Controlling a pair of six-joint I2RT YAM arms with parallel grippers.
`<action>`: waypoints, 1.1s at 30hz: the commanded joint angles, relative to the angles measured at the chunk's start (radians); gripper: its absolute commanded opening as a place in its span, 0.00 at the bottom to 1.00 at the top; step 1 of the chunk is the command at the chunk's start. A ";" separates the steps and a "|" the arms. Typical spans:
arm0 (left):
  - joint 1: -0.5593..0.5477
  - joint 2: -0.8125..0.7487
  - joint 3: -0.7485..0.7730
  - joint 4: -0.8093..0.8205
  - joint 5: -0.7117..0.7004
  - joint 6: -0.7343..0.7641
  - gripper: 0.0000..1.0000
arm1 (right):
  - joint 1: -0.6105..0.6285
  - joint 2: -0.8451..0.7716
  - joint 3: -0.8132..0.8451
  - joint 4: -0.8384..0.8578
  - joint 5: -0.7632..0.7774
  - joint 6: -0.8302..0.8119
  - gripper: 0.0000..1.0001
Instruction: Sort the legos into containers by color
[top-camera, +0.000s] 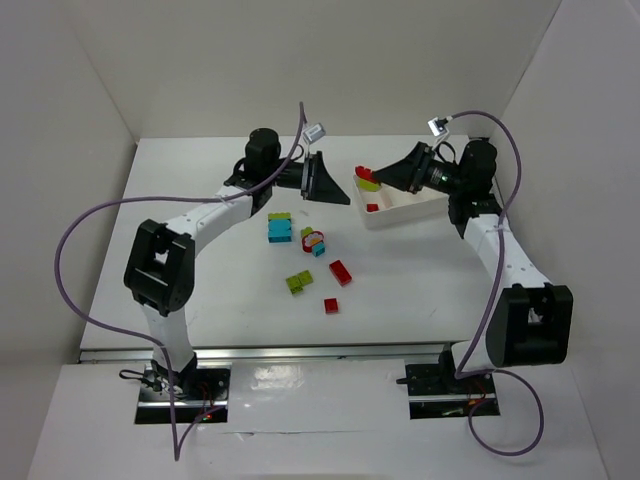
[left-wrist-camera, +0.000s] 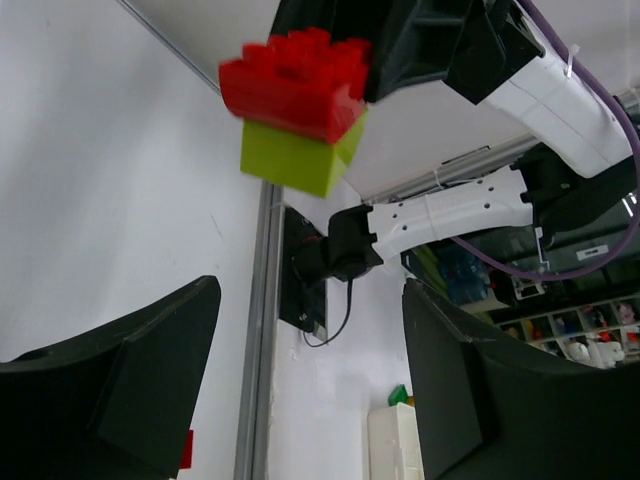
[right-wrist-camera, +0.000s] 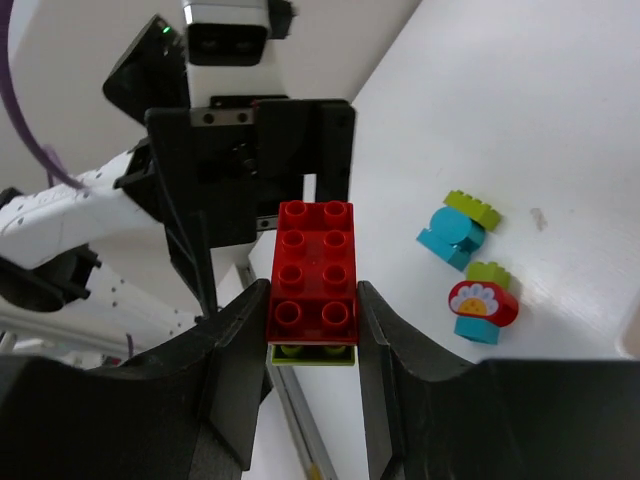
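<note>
Right claw (right-wrist-camera: 312, 335) clamped on a red brick (right-wrist-camera: 313, 268) stacked on a lime brick (right-wrist-camera: 312, 354).
From above, the pair hangs at the left end of the white tray (top-camera: 420, 208), which holds one red piece (top-camera: 372, 208). The left claw (top-camera: 335, 178), fingers wide apart, faces it close by. Other legos (top-camera: 298, 282) lie loose on the desk (top-camera: 420, 290).

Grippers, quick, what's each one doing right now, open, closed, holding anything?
left gripper: open, holding nothing.
right gripper: closed on the red-on-green brick stack.
</note>
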 joint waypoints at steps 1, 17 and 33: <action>-0.007 0.012 0.033 0.102 0.060 -0.040 0.83 | 0.043 0.012 0.047 0.065 -0.085 -0.005 0.22; -0.025 0.066 0.053 0.255 0.049 -0.164 0.66 | 0.120 0.053 0.097 -0.021 -0.067 -0.072 0.22; -0.025 0.083 -0.007 0.320 0.049 -0.223 0.00 | 0.105 0.026 0.107 -0.079 0.102 -0.111 0.19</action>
